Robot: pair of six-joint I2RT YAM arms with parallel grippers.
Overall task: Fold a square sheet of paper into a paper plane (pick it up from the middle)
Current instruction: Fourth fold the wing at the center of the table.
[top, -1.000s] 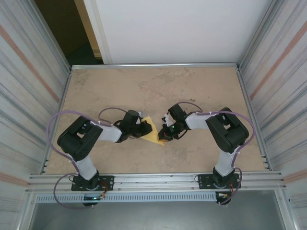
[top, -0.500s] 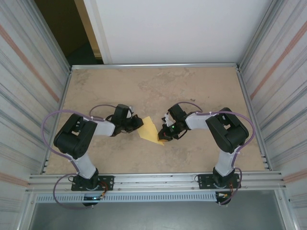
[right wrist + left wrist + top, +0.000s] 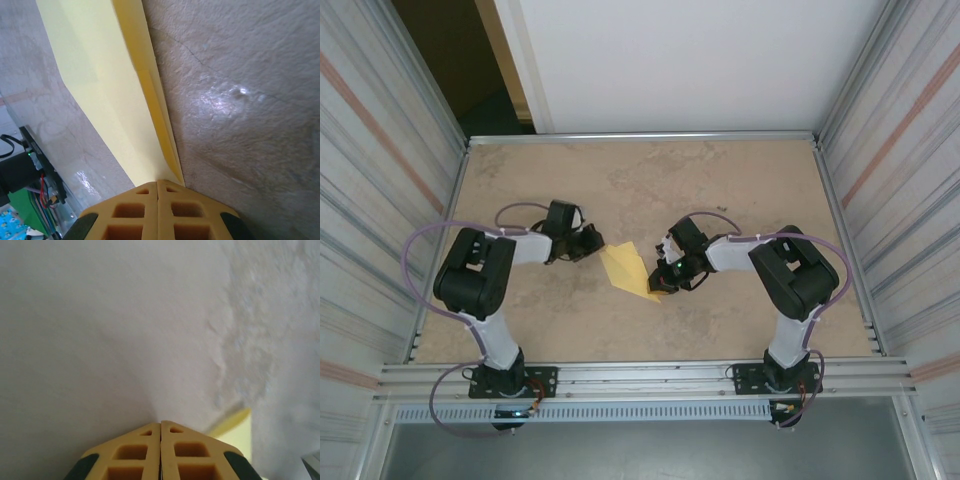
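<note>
paper plane (image 3: 626,271) lies flat on the tan table (image 3: 720,190), about the middle, between the two grippers. it is a pale-yellow folded wedge, wide end toward the left arm, narrow end pointing to the near right.

the right gripper (image 3: 666,281) sits at that narrow end. in the right wrist view its fingers (image 3: 150,200) are pressed together with the seam closed. the paper runs down to meet their tips, with overlapping folded layers along its right edge (whether the tip is nipped between them or only pinned beneath, i cannot tell).

the left gripper (image 3: 592,243) is just beside the wide end. in the left wrist view that gripper (image 3: 160,423) is low over the table, jaws clenched on nothing, with a yellow corner of the paper showing just to its right.
</note>
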